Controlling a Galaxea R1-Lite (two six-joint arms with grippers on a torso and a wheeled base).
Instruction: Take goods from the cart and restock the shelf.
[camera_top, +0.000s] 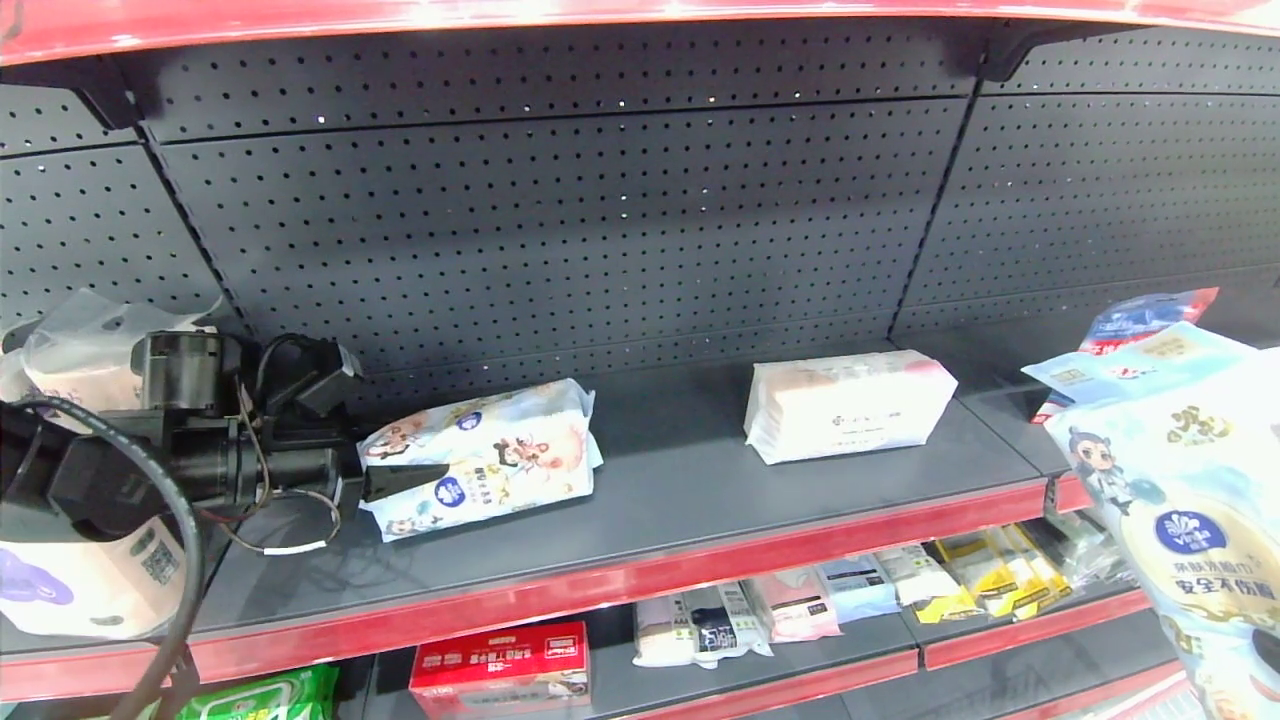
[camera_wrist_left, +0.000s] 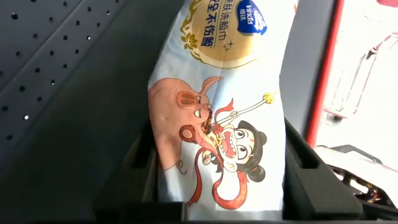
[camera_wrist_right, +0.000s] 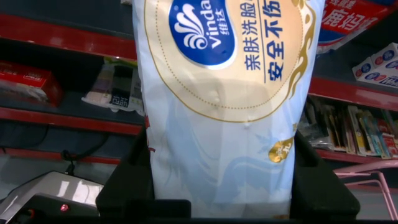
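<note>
Grey shelf (camera_top: 660, 500); before its right end, a blue-and-white tissue pack (camera_top: 1200, 520) clamped in the right tool (camera_wrist_right: 221, 186); on its left part lies a cartoon-printed tissue pack (camera_top: 480, 455), clamped in the left tool (camera_top: 400, 482); mid-shelf, well apart, a white tissue pack (camera_top: 845, 405)

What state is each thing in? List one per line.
left gripper: shut on the cartoon tissue pack
cartoon tissue pack: lying on the shelf
right gripper: shut on the blue tissue pack
blue tissue pack: held aloft
white tissue pack: lying flat on the shelf, free
</note>
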